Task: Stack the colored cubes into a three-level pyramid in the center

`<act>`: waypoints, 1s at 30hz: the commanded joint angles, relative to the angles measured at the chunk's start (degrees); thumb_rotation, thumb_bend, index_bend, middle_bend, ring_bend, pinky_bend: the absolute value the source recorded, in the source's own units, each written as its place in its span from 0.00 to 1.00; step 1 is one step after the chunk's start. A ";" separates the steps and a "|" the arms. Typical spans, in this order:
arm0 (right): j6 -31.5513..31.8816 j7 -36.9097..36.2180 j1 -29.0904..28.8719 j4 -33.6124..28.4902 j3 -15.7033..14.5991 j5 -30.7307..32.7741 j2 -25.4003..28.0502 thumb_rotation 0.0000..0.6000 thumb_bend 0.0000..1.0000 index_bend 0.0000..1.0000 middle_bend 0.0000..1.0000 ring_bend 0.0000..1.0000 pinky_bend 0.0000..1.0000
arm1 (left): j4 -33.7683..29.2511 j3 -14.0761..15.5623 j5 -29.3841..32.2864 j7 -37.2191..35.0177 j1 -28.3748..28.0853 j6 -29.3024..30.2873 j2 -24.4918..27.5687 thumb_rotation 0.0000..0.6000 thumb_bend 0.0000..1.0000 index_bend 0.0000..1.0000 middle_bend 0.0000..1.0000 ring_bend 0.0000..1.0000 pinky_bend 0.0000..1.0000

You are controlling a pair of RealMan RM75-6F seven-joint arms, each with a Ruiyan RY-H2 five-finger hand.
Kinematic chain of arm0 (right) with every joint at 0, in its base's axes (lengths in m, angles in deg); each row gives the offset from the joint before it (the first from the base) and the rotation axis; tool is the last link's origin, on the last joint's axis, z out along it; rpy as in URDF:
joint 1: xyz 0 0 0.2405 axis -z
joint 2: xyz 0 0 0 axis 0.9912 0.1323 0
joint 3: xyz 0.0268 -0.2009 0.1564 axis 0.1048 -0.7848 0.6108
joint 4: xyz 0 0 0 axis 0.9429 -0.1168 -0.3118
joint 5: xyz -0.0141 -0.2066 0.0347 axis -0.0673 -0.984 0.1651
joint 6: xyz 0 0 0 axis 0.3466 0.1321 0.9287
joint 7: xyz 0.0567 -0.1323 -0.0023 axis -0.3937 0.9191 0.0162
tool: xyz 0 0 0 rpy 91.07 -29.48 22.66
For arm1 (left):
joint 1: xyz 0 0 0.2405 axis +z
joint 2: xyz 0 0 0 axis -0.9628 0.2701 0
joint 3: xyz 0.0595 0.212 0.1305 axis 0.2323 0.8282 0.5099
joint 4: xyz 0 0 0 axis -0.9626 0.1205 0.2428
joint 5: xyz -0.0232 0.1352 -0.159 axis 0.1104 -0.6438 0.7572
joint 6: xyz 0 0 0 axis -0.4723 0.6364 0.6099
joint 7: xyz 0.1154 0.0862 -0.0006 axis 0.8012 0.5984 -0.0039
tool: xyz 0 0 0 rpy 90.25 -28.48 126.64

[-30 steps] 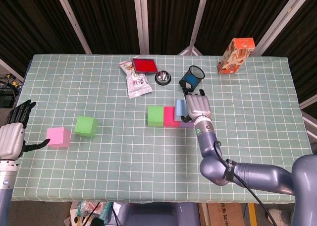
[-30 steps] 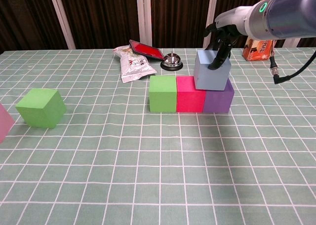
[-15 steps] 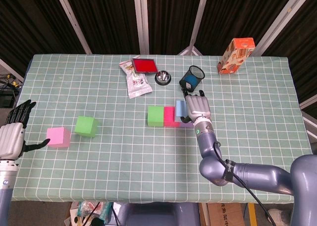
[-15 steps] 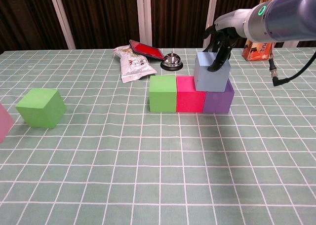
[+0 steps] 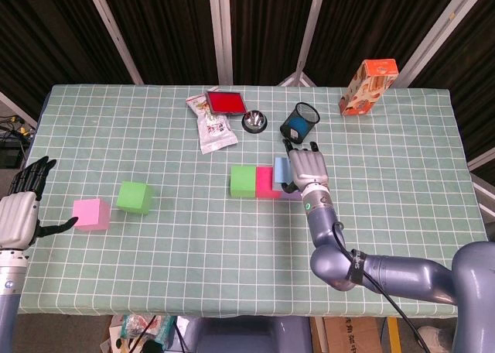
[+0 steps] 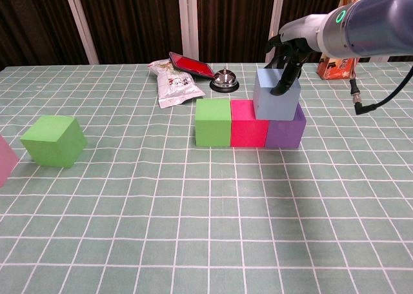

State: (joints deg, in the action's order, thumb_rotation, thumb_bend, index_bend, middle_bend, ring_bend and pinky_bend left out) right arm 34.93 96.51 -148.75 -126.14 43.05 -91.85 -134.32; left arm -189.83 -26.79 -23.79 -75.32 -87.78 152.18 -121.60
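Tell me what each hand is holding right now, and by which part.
The right hand grips the light blue cube by its top and sides, atop the purple cube. The left hand holds nothing, beside the pink cube.

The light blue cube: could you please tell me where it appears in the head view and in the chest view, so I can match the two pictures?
Head view: the light blue cube is a sliver near the centre, just left of the right hand, by the magenta cube.
Chest view: the cube sits right of centre, atop the purple cube, overhanging the magenta cube.
Shared landmark: the call bell behind the row.
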 commanded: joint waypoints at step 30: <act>1.06 0.09 0.11 -2.08 0.16 -1.30 0.71 1.00 0.31 0.00 0.13 0.09 0.00 | -0.31 -0.16 -0.09 -0.11 0.07 0.37 0.18 1.00 0.05 0.00 0.00 0.00 0.00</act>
State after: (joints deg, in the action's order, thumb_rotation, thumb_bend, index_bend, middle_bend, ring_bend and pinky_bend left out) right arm 35.91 96.61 -148.66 -128.05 43.21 -93.05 -133.69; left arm -190.14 -26.95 -23.88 -75.43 -87.72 152.55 -121.42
